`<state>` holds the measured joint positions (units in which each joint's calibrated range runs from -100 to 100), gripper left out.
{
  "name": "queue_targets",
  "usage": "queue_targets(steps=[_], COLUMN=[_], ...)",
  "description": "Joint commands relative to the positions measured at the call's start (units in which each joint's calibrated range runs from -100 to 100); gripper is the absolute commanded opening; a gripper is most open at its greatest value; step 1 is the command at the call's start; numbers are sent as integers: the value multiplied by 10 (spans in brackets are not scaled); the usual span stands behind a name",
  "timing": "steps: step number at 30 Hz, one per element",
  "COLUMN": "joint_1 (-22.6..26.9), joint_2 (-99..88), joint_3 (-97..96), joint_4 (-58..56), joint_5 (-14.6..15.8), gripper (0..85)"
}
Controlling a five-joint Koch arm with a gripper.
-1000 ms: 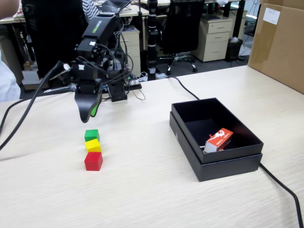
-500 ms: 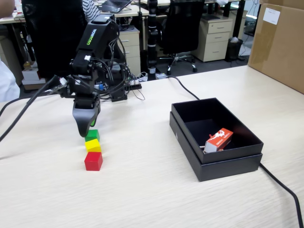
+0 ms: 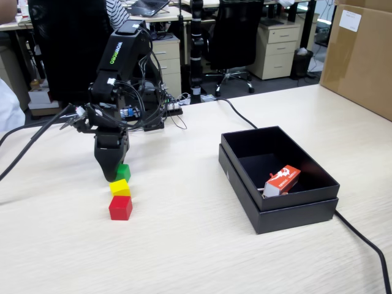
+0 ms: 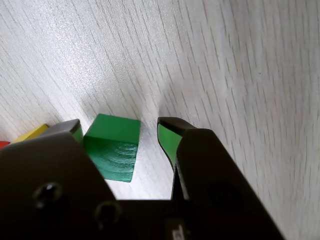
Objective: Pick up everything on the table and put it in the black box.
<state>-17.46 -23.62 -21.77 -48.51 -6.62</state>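
Three small cubes stand in a row on the beige table [image 3: 196,245]: green [image 3: 125,171] farthest, yellow [image 3: 120,187] in the middle, red [image 3: 120,207] nearest. My gripper [image 3: 115,173] points down at the green cube and hides part of it. In the wrist view the gripper [image 4: 121,127] is open, with the green cube [image 4: 112,145] between its green-padded jaws. The left pad is close against the cube and a clear gap separates it from the right pad. The yellow cube [image 4: 31,134] peeks out at the left. The black box [image 3: 294,214] sits to the right.
An orange-red and white carton [image 3: 282,180] lies inside the black box. A black cable [image 3: 361,239] runs along the table past the box. A big brown cardboard carton [image 3: 361,55] stands at the far right. Arm cables [image 3: 30,144] trail off to the left.
The arm has come down and forward from above the row. The open jaws now straddle the green cube at table level. The green cube has been nudged slightly back and to the right; the other cubes have not moved.
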Motion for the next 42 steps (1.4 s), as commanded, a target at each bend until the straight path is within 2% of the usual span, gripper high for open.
queue_targets(steps=[1, 3, 4, 7, 8, 12, 18, 19, 21, 23, 24, 27, 31, 33, 42], joint_1=[0, 1, 2, 3, 3, 8, 30, 40, 94, 125, 158, 196, 268, 279, 304], joint_2=[-1, 2, 3, 3, 2, -3, -157, -190, -309, -346, -366, -369, -269, -156, 60], joint_3=[38, 34, 32, 22, 16, 6, 16, 24, 69, 92, 118, 159, 303, 391, 532], joint_4=[-4, -4, -3, 29, 44, 50, -4, -24, -86, -92, -92, -92, -92, -92, -92], joint_5=[4, 6, 6, 9, 9, 9, 16, 21, 44, 53, 62, 71, 76, 76, 77], gripper=[283, 279, 238, 40, 9, 9, 9, 9, 9, 9, 9, 9, 9, 9, 9])
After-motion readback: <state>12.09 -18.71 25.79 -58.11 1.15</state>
